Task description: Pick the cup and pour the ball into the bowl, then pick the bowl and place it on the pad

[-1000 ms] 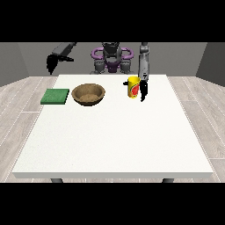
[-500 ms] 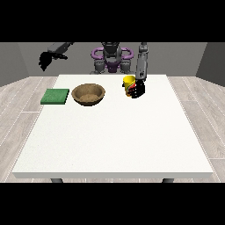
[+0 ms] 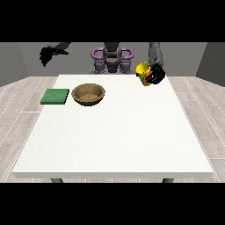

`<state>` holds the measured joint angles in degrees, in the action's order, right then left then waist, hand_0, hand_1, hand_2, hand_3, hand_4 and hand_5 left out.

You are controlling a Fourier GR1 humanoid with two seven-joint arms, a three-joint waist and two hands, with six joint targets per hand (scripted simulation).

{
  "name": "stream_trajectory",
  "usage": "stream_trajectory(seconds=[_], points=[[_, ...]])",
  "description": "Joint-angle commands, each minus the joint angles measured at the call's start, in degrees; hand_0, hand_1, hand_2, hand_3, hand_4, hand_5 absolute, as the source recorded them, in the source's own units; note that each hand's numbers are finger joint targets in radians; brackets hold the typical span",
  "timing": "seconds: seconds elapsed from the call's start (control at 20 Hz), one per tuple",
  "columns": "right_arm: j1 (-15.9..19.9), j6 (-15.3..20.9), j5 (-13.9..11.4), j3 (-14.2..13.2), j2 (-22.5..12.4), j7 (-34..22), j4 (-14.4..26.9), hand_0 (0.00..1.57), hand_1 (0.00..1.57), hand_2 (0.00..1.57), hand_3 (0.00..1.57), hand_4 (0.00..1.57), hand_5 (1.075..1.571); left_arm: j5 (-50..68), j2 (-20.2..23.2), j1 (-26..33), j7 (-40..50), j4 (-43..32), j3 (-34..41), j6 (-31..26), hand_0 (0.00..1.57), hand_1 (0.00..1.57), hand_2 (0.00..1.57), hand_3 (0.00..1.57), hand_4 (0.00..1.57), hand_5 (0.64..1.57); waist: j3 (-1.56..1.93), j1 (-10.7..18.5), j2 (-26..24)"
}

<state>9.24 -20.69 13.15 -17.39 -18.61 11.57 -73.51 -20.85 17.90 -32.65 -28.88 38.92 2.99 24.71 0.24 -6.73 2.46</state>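
A yellow cup (image 3: 143, 73) hangs tilted above the table's far right part, its mouth turned towards the view's left. The hand at the view's right (image 3: 156, 74) is shut on it. The ball does not show. A brown wooden bowl (image 3: 88, 94) stands on the white table (image 3: 114, 136) at the far left of centre. Left of the bowl lies a flat green pad (image 3: 55, 96). The hand at the view's left (image 3: 47, 55) is raised in the air, well above and beyond the pad, holding nothing.
The robot's grey and purple torso (image 3: 112, 58) stands behind the table's far edge. Grey plank floor surrounds the table on all sides.
The hand at the view's right has lifted the cup off the table and tipped it leftwards. The hand at the view's left has risen higher.
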Motion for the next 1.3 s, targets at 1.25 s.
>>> stream_trajectory(seconds=[1.25], points=[[3.35, -4.7, -0.67, -2.77, -4.34, 5.86, 14.9, 0.0, 0.0, 0.0, 0.0, 0.0, 1.571, -54.02, -10.66, -23.82, 48.24, -3.66, -35.43, -5.81, 1.48, 1.48, 1.57, 1.57, 1.57, 1.204, -0.1, -0.22, -5.04]])
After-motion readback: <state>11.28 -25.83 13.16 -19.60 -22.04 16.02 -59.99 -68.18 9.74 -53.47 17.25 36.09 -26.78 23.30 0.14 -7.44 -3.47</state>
